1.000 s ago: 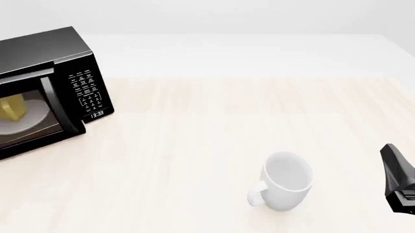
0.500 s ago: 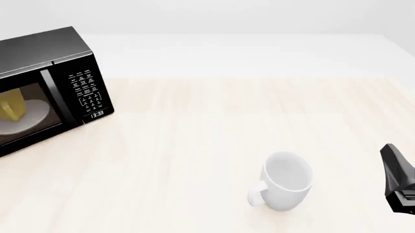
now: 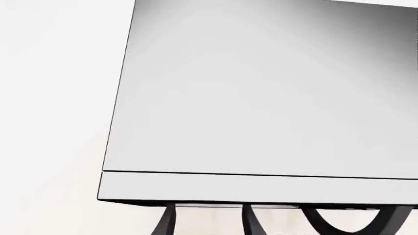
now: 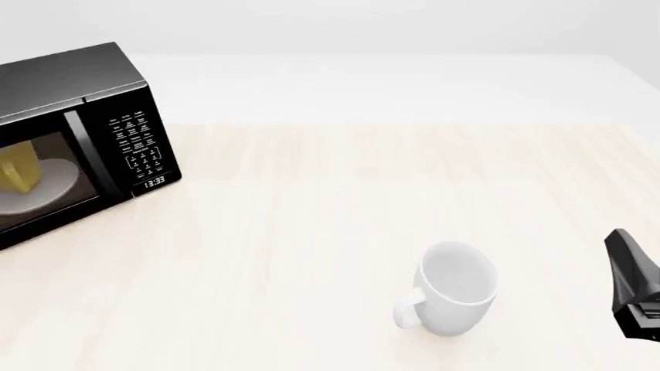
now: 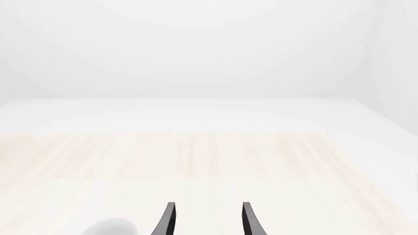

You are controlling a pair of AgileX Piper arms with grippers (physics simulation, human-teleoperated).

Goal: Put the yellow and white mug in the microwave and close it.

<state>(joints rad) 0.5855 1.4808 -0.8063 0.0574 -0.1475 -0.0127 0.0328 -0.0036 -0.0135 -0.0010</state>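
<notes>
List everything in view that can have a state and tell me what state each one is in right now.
microwave: door shut, clock lit.
yellow and white mug: inside the microwave, on the turntable plate, seen through the door.
white mug: upright on the table, looks empty, handle toward the left arm's side.
left gripper: open, by the microwave.
right gripper: open, holding nothing.
</notes>
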